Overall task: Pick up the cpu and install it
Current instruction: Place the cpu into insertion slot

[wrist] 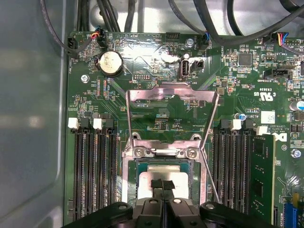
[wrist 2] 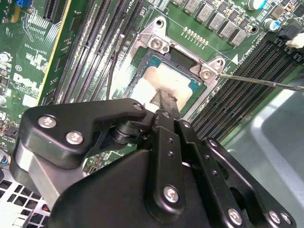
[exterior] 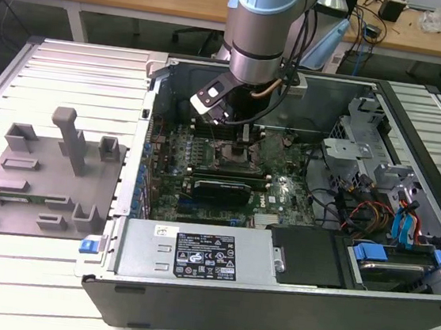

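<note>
Here, desk (exterior: 79, 77): pale and slatted; it carries the open computer case (exterior: 268, 310), with a grey fixture plate (exterior: 44, 177) on the exterior view's left
arm (exterior: 260, 26): reaches down into the case, over the motherboard (wrist: 156, 52)
end effector (wrist: 162, 184): clenched, tips together with nothing between them; it sits right at the top plate of the cpu (wrist 2: 166, 78); whether it touches is too close to call
socket (wrist: 164, 152): sits between banks of memory slots (wrist: 95, 171); its metal bracket (wrist: 171, 95) is swung open, away from the frame; the thin lever (wrist: 209, 175) stands free beside it
cpu: lies flat inside the socket frame, silvery plate up; it looks square to the frame
step in hand: judged to be the seating of the cpu, late in the task
doing it well: keep any push light, straight down and centred on the plate; allow no sideways drag, since a skewed chip would likely harm the contacts beneath; stay clear of bracket and lever
</note>
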`<state>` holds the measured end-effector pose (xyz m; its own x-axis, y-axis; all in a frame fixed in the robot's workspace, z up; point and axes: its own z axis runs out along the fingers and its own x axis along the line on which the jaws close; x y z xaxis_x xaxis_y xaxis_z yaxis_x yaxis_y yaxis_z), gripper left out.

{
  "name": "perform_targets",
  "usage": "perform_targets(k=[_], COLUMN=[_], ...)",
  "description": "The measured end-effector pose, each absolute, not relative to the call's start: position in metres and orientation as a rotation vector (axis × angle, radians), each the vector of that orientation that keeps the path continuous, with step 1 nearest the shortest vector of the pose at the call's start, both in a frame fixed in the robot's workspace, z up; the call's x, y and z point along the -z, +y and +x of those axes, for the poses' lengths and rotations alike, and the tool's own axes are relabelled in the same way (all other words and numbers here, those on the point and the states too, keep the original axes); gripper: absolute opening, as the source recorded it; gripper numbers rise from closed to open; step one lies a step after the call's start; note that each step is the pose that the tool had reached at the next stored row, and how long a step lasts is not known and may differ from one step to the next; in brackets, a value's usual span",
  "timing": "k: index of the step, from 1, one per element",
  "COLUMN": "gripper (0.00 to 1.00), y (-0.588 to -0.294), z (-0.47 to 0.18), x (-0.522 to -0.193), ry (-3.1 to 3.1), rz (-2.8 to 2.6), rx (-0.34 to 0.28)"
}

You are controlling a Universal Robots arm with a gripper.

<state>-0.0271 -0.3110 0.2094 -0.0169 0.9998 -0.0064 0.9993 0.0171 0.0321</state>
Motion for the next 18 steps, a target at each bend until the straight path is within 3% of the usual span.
perform_targets(k=[18], gripper=[0.11], y=[-0.3116], z=[-0.0281], x=[-0.2048], ry=[2.222], rz=[2.184], rx=[-0.031])
